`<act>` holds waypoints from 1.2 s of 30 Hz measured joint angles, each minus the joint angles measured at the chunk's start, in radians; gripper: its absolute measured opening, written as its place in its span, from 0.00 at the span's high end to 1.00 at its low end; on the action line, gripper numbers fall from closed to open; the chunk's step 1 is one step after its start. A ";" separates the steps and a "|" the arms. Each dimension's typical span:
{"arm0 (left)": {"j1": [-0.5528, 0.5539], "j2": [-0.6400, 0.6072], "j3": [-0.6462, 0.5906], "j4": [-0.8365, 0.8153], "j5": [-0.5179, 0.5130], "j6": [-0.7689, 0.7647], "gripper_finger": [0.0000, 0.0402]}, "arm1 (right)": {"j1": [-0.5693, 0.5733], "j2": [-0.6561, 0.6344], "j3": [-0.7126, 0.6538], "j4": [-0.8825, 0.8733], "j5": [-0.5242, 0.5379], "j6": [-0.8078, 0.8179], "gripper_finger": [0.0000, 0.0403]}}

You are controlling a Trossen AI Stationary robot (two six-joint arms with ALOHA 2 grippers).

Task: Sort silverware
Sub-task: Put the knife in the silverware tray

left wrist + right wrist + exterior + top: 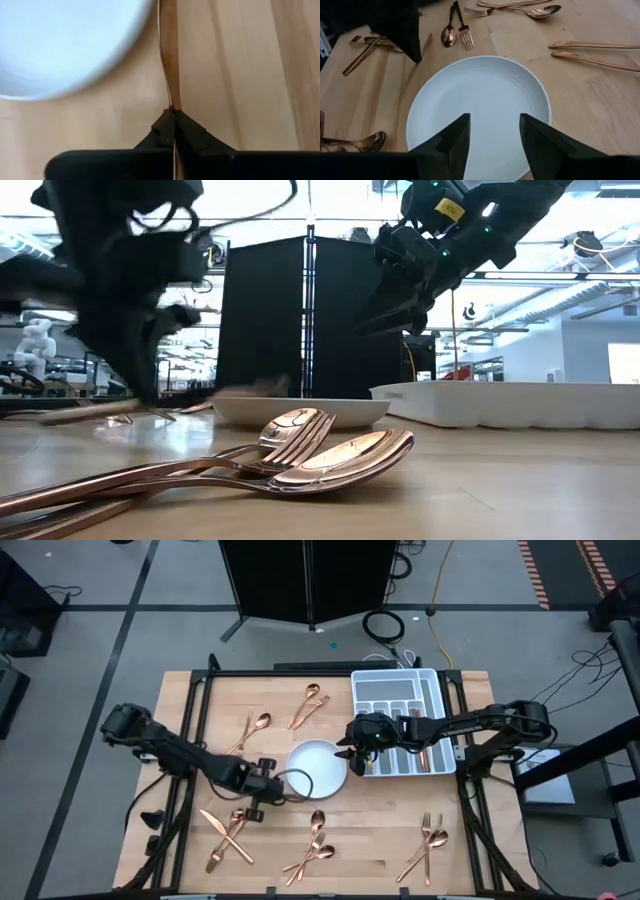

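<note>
the left gripper is low on the table, just beside the white plate; its fingers are pinched tight on a thin copper piece that lies along the wood next to the plate; i cannot tell what kind it is; the right gripper hangs over the plate with its fingers partly open and nothing in them; the white tray sits by that arm; other forks and spoons lie around the table.
</note>
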 joint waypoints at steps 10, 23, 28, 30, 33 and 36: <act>0.133 -0.096 0.003 -0.001 -0.133 -0.092 1.00 | 0.000 0.000 0.000 0.010 0.000 0.003 0.60; 0.156 -0.068 0.003 0.009 0.185 0.093 0.95 | 0.000 0.000 0.000 -0.016 -0.001 0.029 0.60; 0.100 -0.025 0.003 0.041 0.176 0.036 0.80 | 0.000 0.000 0.000 -0.008 -0.001 0.006 0.60; 0.091 -0.002 0.004 0.087 0.173 -0.006 0.72 | 0.000 0.000 0.000 -0.007 0.000 0.002 0.60; 0.080 0.037 0.003 0.120 0.168 -0.018 0.63 | 0.000 0.000 0.000 -0.007 0.000 0.000 0.60; 0.073 0.076 0.004 0.154 0.161 -0.056 0.57 | 0.000 0.000 0.000 -0.008 0.000 0.000 0.60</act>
